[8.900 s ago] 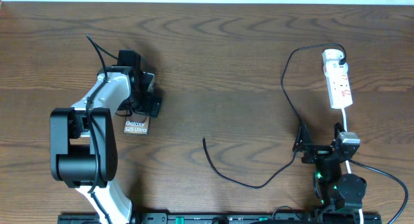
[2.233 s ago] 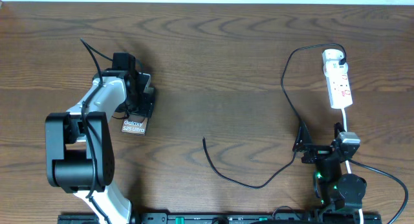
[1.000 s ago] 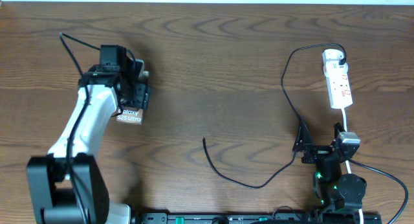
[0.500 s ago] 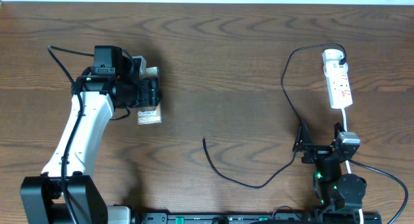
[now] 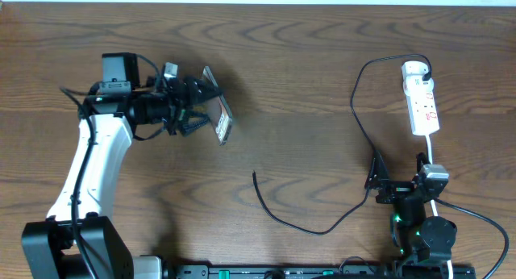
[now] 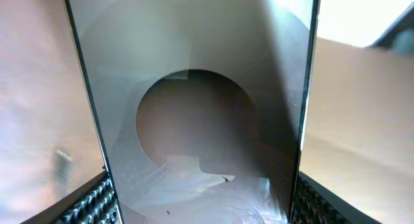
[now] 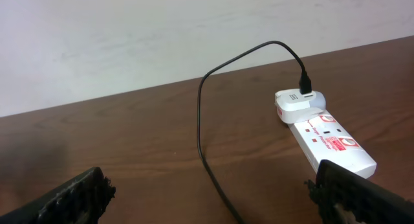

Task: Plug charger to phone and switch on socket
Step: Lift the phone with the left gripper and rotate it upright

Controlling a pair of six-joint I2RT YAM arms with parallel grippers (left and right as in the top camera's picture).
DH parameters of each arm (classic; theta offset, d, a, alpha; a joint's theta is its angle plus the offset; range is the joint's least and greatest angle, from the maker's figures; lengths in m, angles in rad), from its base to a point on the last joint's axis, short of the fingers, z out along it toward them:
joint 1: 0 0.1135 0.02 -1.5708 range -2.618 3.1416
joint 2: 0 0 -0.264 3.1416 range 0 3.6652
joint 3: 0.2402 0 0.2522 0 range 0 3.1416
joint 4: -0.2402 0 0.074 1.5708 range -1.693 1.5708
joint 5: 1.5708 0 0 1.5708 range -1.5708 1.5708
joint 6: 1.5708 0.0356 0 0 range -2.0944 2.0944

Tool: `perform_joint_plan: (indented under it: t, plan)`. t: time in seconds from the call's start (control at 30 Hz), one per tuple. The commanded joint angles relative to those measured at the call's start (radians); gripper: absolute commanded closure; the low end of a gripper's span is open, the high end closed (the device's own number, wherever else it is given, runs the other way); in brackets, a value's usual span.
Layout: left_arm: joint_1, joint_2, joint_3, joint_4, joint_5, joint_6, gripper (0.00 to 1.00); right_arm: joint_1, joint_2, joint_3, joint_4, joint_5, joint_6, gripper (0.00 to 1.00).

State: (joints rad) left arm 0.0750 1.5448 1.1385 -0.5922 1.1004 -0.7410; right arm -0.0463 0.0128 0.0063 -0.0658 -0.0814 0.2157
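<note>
- The phone (image 5: 219,118) is pinched in my left gripper (image 5: 200,110) and tilted on edge, well apart from the socket (image 5: 423,103), on its left.
- From the left wrist camera, its glossy screen fills the gap between the fingers (image 6: 97,201), which clamp its long edges.
- The charger (image 7: 198,127) leaves the white adapter (image 5: 414,68) at the socket's far end and loops left. Its plug tip lies loose on the table (image 5: 282,69), between socket and phone.
- My right gripper (image 5: 398,176) sits near the socket's near end, jaws spread wide, holding nothing.

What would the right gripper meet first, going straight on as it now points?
Probably nothing on the table: the right gripper points almost level, well above the charger's cable; the socket lies off to the right. Depth is unclear.
</note>
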Motion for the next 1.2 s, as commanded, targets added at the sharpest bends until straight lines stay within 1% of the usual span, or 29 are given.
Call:
perform_joint_plan:
  t: [0.0,0.13,0.23,0.3,0.5,0.63,1.17]
  plan:
    - [0.029,-0.023,0.017,0.007,0.201,-0.375,0.93,0.008,-0.002,-0.001,-0.005,0.004,-0.015,0.01]
    - [0.039,-0.023,0.017,0.007,0.202,-0.624,0.93,0.008,-0.002,-0.001,-0.005,0.004,-0.015,0.01]
    - [0.04,-0.023,0.017,0.008,0.201,-0.777,0.93,0.008,-0.002,-0.001,-0.005,0.004,-0.015,0.01]
    - [0.04,-0.023,0.017,0.008,0.201,-0.844,0.93,0.008,-0.002,-0.001,-0.005,0.004,-0.015,0.01]
    - [0.04,-0.023,0.017,0.008,0.202,-0.989,0.93,0.008,-0.002,-0.001,-0.005,0.004,-0.015,0.01]
    - [0.04,-0.023,0.017,0.042,0.201,-1.012,0.93,0.008,-0.002,-0.001,-0.005,0.004,-0.015,0.01]
    - [0.04,-0.023,0.017,0.042,0.201,-1.011,0.93,0.008,-0.002,-0.001,-0.005,0.004,-0.015,0.01]
